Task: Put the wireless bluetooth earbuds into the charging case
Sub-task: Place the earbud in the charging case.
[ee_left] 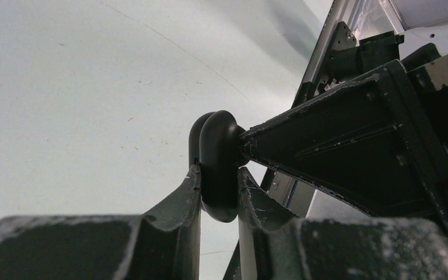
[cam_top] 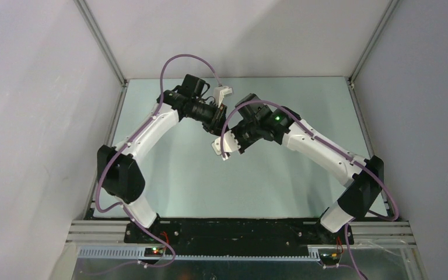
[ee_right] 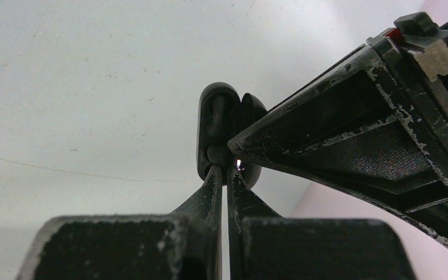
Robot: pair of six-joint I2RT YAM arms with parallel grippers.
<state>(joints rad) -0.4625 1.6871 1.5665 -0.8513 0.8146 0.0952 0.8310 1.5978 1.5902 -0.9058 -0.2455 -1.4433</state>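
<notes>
In the left wrist view my left gripper (ee_left: 219, 186) is shut on a black oval charging case (ee_left: 217, 151), held on edge above the table. In the right wrist view the same charging case (ee_right: 210, 134) stands open towards me, and a black earbud (ee_right: 217, 116) sits in its hollow. My right gripper (ee_right: 227, 170) is shut, its tips resting against the lower end of that earbud, where a small light glows. From the top external view the left gripper (cam_top: 214, 119) and right gripper (cam_top: 232, 133) meet mid-table and hide the case.
The pale green table (cam_top: 175, 175) lies below both arms, enclosed by grey walls and aluminium corner posts (cam_top: 102, 41). A frame post (ee_left: 321, 52) shows behind the right gripper's body in the left wrist view. Purple cables loop over both arms.
</notes>
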